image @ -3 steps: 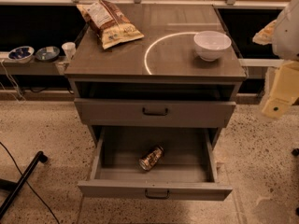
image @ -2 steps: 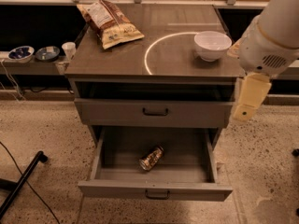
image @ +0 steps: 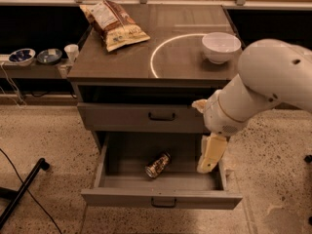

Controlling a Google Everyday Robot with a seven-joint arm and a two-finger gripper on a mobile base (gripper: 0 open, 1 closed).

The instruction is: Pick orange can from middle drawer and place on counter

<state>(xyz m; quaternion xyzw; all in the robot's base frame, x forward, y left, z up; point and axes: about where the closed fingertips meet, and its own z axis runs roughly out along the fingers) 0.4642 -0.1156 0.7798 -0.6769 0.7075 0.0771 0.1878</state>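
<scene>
The orange can lies on its side, slanted, near the middle of the pulled-out middle drawer, the lowest one showing on the cabinet. My gripper hangs down from the white arm over the right part of this drawer, to the right of the can and apart from it. It holds nothing that I can see. The counter is the grey-brown cabinet top with a thin white circular line.
A brown-and-cream crisp bag lies on the counter's back left and a white bowl at its right. The drawer above is closed. Two bowls and a cup sit on a low shelf at left. A black pole lies on the floor.
My arm has swung in from the right edge of the view, leftward and down, so the gripper now hangs over the right side of the open drawer. The can has not moved.
</scene>
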